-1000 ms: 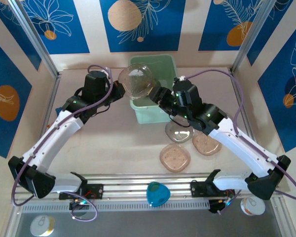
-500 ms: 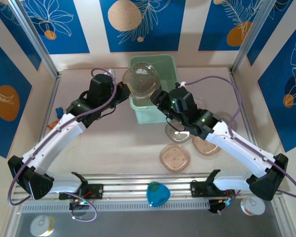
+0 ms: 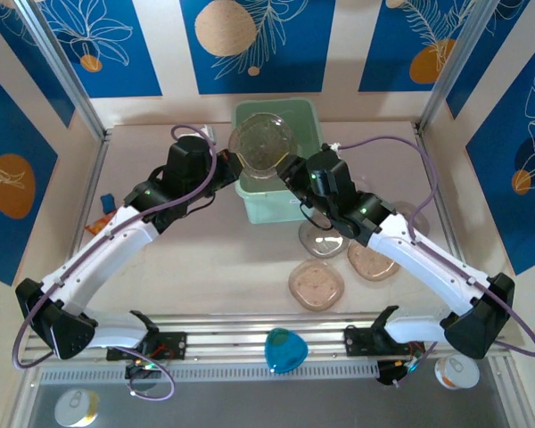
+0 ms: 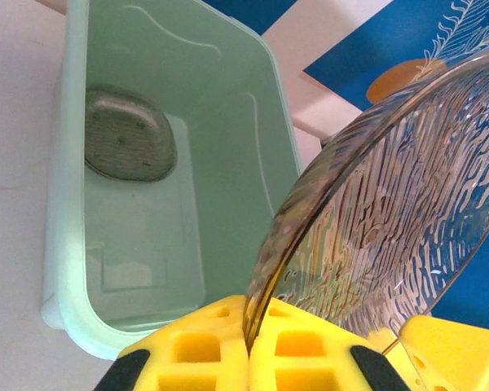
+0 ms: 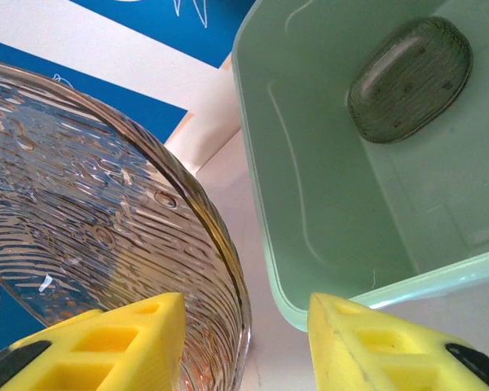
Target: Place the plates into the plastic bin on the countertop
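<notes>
- Countertop (image 3: 205,259): carries the bin at its far middle and at least three loose plates in front of the right arm.
- Bin (image 3: 267,207): stands upright and open. Holds one plate and otherwise shows bare floor in the wrist views, with plenty of room.
- Held plate (image 3: 261,147): clear and ribbed, tilted on edge. Hangs in the air above the bin's near-left part, between the two claws, not yet inside.
- Left claw (image 4: 248,342): pressed together on the lower rim of the held plate. Bears the plate's weight, judging by the left wrist view.
- Right claw (image 5: 244,342): spread, with the held plate's edge between the fingers, close by one pad and apart from the other. Clamps nothing as far as the right wrist view shows.
- Loose plates: one smoky (image 3: 324,239) just in front of the bin, one pinkish (image 3: 373,260) to its right, one pinkish (image 3: 316,284) nearer the rail. All flat, untouched, all left to move.
- Plate in the bin (image 4: 129,134): grey, lying on the floor at the near end. Counts as done.
- Progress, as a judgement: early. One in, one over the bin awaiting release, at least three to fetch.
</notes>
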`<state>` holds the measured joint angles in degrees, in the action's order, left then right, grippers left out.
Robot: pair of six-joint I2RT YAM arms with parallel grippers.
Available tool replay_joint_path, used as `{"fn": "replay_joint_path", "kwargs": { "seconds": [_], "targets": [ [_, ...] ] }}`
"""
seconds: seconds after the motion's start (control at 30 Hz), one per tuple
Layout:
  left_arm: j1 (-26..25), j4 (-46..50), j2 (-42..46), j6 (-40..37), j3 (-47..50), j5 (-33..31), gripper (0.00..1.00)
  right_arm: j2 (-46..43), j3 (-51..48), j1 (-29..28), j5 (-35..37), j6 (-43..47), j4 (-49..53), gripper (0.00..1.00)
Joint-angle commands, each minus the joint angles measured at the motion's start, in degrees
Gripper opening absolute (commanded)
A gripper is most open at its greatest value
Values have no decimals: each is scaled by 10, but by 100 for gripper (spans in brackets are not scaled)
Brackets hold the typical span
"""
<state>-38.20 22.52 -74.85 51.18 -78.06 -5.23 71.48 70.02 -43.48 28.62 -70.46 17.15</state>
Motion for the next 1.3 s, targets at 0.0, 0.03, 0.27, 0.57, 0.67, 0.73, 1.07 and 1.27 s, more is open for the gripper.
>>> {"fn": "replay_joint_path", "kwargs": {
  "seconds": [0.0, 0.03, 0.27, 0.57, 0.67, 0.73, 1.07, 1.27],
  "targets": [
    [-10, -27, -3, 6, -5, -13, 0, 3, 1, 2, 1, -13, -19, 42],
    [-11, -29, -3, 7, -3, -13, 0, 5, 0, 1, 0, -16, -20, 41],
    [-14, -31, -5, 2, 1, -18, 0, 13, -1, -6, -5, -32, -23, 30],
    [-14, -28, -1, 2, 9, -12, 0, 16, -2, -7, 2, -41, -18, 17],
    [-14, -27, 1, 4, 12, -5, 0, 18, 5, -9, 1, -42, -10, 12],
    [-14, -25, 5, 4, 15, -1, 0, 18, 6, -12, 3, -42, -7, 11],
    [-14, 12, 5, -20, 10, 4, 28, 14, 9, -20, 38, -25, -7, 0],
    [-5, 28, 3, -40, 4, -10, 55, 17, 10, -19, 55, -12, -14, 0]
  ]
}}
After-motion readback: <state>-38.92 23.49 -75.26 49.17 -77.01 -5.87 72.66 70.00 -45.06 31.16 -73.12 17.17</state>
